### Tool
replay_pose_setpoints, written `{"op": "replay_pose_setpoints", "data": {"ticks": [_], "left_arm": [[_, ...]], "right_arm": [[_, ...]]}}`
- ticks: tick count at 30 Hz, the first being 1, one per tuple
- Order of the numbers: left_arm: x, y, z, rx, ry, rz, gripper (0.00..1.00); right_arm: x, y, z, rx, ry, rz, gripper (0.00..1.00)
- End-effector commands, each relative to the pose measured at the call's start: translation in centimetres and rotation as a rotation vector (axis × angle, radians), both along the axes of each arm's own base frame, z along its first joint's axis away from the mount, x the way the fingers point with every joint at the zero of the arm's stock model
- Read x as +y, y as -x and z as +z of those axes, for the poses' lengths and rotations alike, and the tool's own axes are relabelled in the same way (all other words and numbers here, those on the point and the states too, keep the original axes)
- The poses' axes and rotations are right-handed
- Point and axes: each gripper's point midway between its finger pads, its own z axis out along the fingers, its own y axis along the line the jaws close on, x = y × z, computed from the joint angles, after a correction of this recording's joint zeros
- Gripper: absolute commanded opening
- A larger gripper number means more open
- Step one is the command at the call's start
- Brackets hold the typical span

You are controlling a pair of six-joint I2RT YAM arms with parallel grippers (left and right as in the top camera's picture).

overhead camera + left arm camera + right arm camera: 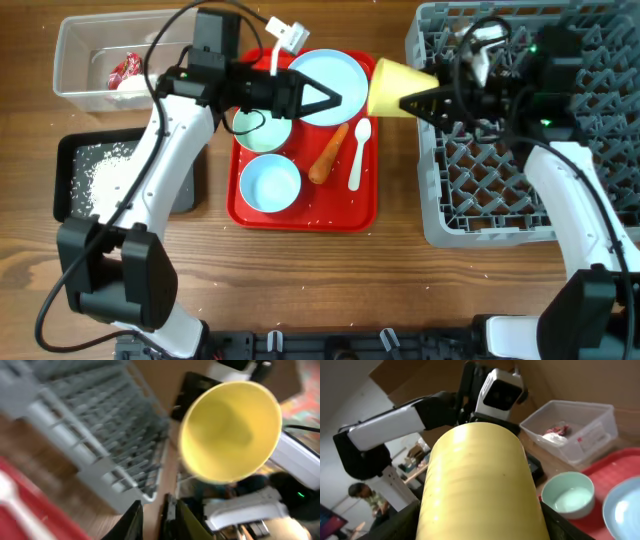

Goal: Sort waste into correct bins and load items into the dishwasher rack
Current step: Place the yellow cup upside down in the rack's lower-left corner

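Now the right gripper (425,102) clamps the cup (392,88) sideways between tray (300,215) and rack (500,205), mouth facing left. The rack lies just right, under that arm. The left gripper (338,99) hangs empty over the plate (325,70); whether it is open is unclear.

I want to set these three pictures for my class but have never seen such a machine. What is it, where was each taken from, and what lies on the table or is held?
Two robot arms work at a table. One picture looks down from above; the other two come from cameras on the wrists. The right gripper holds a yellow cup sideways beside the grey rack. The left gripper hovers empty above a plate on the red tray, which also carries two bowls, a carrot and a spoon. A clear tub holds a wrapper; a black tray holds rice.
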Motion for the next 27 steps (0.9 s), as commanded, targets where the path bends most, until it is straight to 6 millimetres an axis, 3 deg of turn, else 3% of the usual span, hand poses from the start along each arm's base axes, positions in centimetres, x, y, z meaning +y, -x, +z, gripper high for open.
{"op": "replay_pose_setpoints", "data": {"ticks": [1,3,5,8,12,15,20,25,27], "left_arm": [[2.5,-2.9,-3.6,0.013,-0.208,0.186,0.20],[4.4,-4.0,-6.3,0.031,-0.375,0.297,0.16],[6.6,-5.0,-8.4,0.032,-0.531,0.396,0.16],[8.4,-5.7,-9.9,0.027,-0.646,0.467,0.17],[9.4,-6.2,-11.4,0.035,-0.712,0.496,0.16],[9.3,-6.3,-13.2,0.070,-0.732,0.479,0.15],[9.9,-6.6,-14.5,0.083,-0.774,0.491,0.18],[9.9,-6.6,-14.7,0.087,-0.778,0.491,0.20],[9.9,-6.5,-15.0,0.093,-0.781,0.488,0.21]], "right_arm": [[-2.7,-2.3,-1.4,0.081,0.025,-0.145,0.52],[-4.2,-3.9,-4.1,0.181,0.102,-0.301,0.49],[-6.5,-4.4,-8.8,0.323,0.315,-0.513,0.47],[-9.4,-3.1,-10.6,0.442,0.517,-0.685,0.46],[-15.0,1.6,-9.8,0.613,0.862,-0.925,0.46],[-17.4,6.0,-11.8,0.814,1.058,-0.977,0.46],[-18.0,8.4,-16.0,1.007,1.174,-0.929,0.46],[-15.3,9.6,-20.2,1.074,1.253,-0.780,0.48],[-15.1,9.5,-21.3,1.090,1.264,-0.775,0.59]]}}
